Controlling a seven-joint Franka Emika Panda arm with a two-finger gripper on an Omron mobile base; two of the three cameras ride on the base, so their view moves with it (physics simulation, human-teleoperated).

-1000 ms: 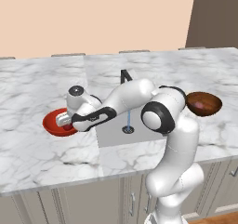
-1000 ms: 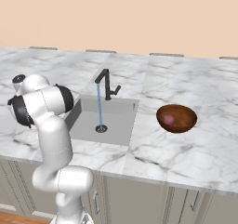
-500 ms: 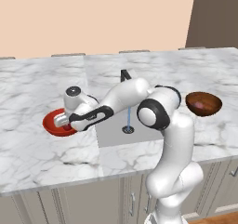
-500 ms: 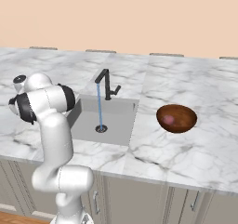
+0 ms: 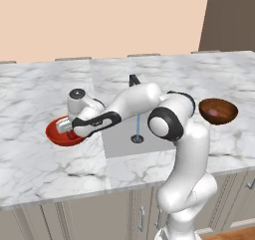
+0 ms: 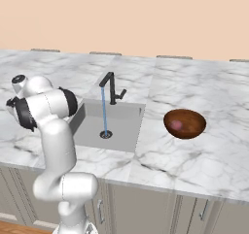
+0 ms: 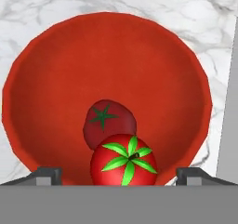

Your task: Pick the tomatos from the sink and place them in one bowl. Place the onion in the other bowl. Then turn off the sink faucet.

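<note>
The gripper [image 7: 119, 174] hangs over the red bowl [image 7: 56, 79] with its jaws spread wide, one dark fingertip [image 7: 46, 174] at each lower corner of the hand view, grasping nothing. Between the fingertips sits a bright red tomato [image 7: 123, 161] with a green star-shaped top. It overlaps a darker red tomato [image 7: 108, 121], also green-topped, lying just behind it in the bowl. Both rest inside the wide, shallow red-orange bowl, which stands on white marble counter [image 7: 56, 4].

From the left base view, the red bowl [image 5: 57, 135] sits on the counter just left of the grey sink [image 5: 122, 140], with the gripper [image 5: 64, 127] above it. The tomatoes cannot be made out there.

The right base view shows the black faucet [image 6: 113, 87] with a thin blue stream of water falling to the drain [image 6: 105, 134]. Well to the right stands the dark brown bowl [image 6: 192, 126], holding a small pinkish onion [image 6: 177, 125].
</note>
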